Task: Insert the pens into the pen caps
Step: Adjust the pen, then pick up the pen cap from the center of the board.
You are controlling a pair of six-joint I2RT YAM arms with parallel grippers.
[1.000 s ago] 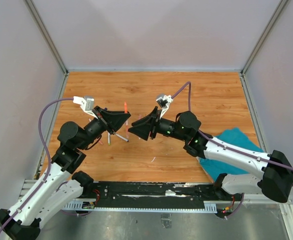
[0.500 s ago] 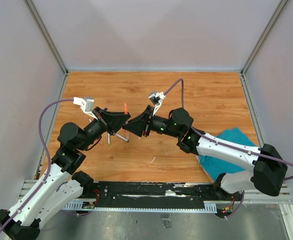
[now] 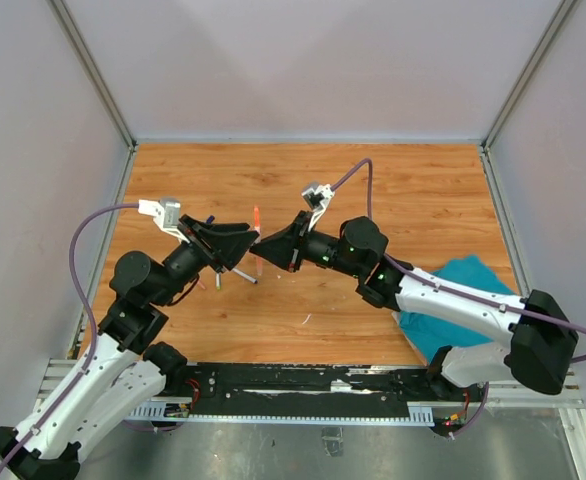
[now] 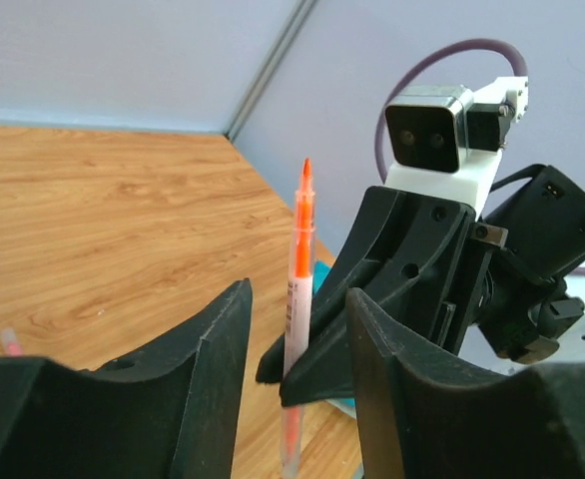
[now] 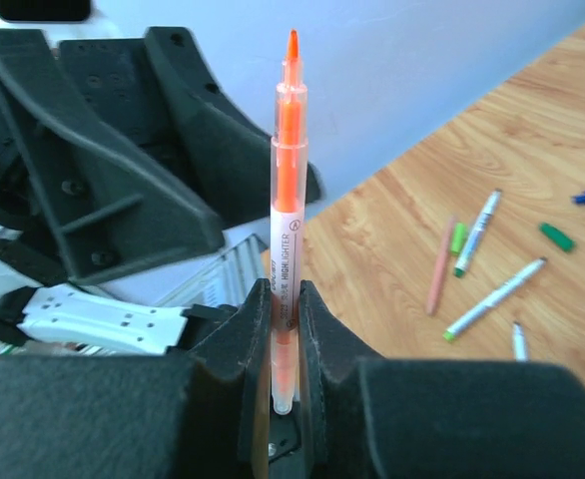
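- Table: wooden board. The task looks to be at an early stage, with no pen seen wearing a cap.
- Right gripper: fingers clamped on the lower barrel of the orange pen, at frame centre.
- Left gripper: fingers apart on either side of that pen, gripping nothing.
- Orange pen: upright, with a slim clear barrel, an orange core and a bare pointed tip. It needs a cap.
- Loose pens: lying on the board at mid-right, apparently uncapped.
- Green cap: lying alone near the right edge.
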